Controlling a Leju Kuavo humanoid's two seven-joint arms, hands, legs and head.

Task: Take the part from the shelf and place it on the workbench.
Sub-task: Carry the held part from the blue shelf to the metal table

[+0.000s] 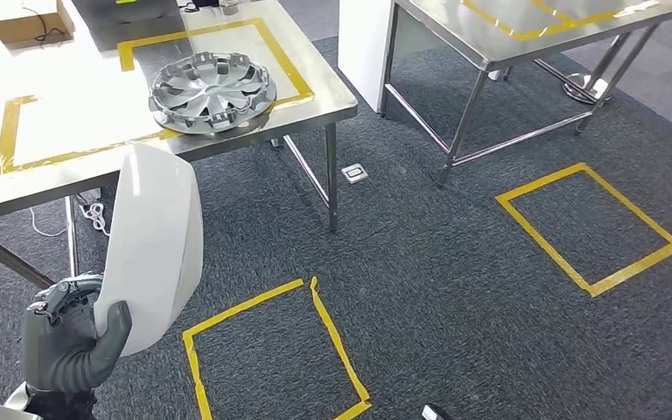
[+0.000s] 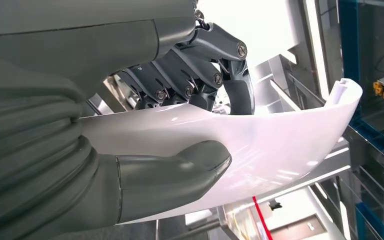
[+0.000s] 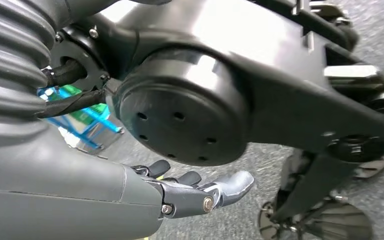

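A curved white plastic part [image 1: 153,245] stands upright at the lower left of the head view, held by my left hand [image 1: 70,346] at its lower end, thumb on its face. In the left wrist view the thumb [image 2: 180,170] presses one side of the white part [image 2: 280,145] and the dark fingers [image 2: 195,85] wrap the other. The steel workbench [image 1: 17,188] lies just ahead of the part, marked with a yellow tape rectangle. My right hand [image 3: 200,192] hangs beside my body over the carpet, fingers held straight and holding nothing.
A silver hubcap [image 1: 213,90] lies on the workbench at the tape rectangle's right side. A cardboard box [image 1: 26,22] sits at the bench's far left. A second steel table [image 1: 525,44] stands to the right. Yellow tape squares [image 1: 588,227] mark the grey carpet.
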